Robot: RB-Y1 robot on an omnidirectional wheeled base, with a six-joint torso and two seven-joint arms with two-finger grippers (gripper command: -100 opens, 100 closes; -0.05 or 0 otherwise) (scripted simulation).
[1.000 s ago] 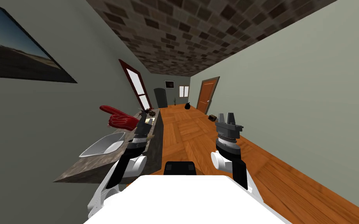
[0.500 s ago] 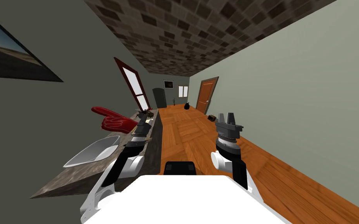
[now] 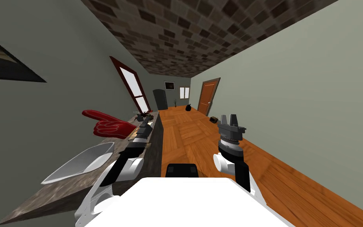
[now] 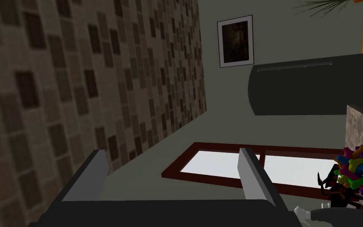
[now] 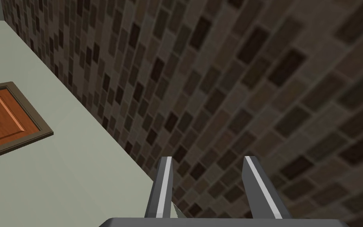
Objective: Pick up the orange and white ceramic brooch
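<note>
Your left gripper (image 4: 172, 153), fingers spread and empty, reaches along the stone-topped counter (image 3: 58, 189) by the left wall; it is the nearer arm. The brooch cannot be picked out for certain. A small pale thing (image 3: 149, 124) on the counter just beside that gripper seems likeliest, its long axis unreadable. Your right gripper (image 3: 228, 116) hangs parted over the floor, well apart. Counted on the counter: one white bowl (image 3: 78, 165), one red foam hand (image 3: 110, 125), one multicoloured toy cluster (image 4: 357, 169).

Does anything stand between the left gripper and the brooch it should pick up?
I cannot make out the brooch. The left gripper, open, hangs over the counter, past the white bowl, beside the red foam hand. Near it lie a multicoloured bone cluster and a dark clawed thing.
</note>
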